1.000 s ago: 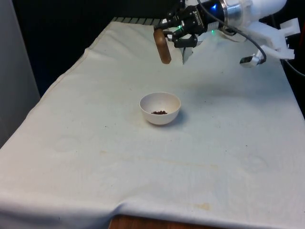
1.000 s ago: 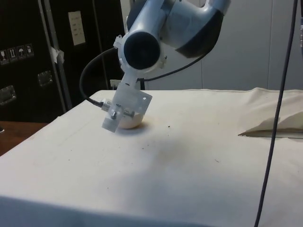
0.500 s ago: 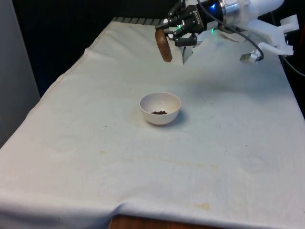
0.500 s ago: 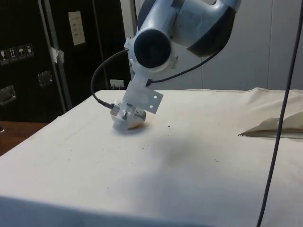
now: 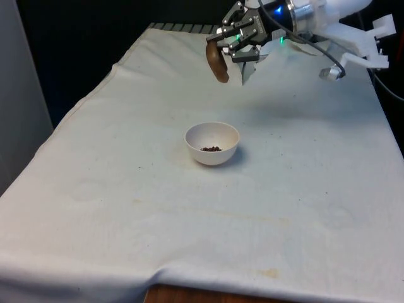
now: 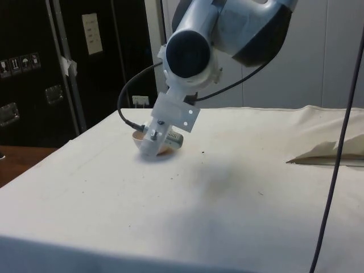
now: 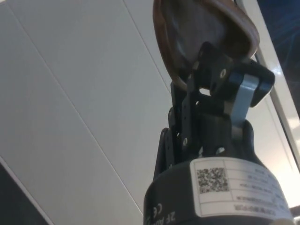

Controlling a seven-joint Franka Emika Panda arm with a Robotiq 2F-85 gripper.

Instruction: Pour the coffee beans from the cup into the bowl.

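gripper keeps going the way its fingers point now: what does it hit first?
Probably nothing close. The gripper, shut on the brown cup, points sideways toward the front view's left, well above the cloth. The bowl sits lower, off that line. Depth is uncertain.

The bowl [image 5: 212, 142] stands alone near the middle of the table [image 5: 126, 208], with bare cloth open on every side of it. The space straight above its rim is free. The gripper [image 5: 235, 45], clamped on the brown cup [image 5: 216, 61], hangs a little beyond the bowl toward the far end, well short of a raised fold of cloth [image 5: 247, 72].
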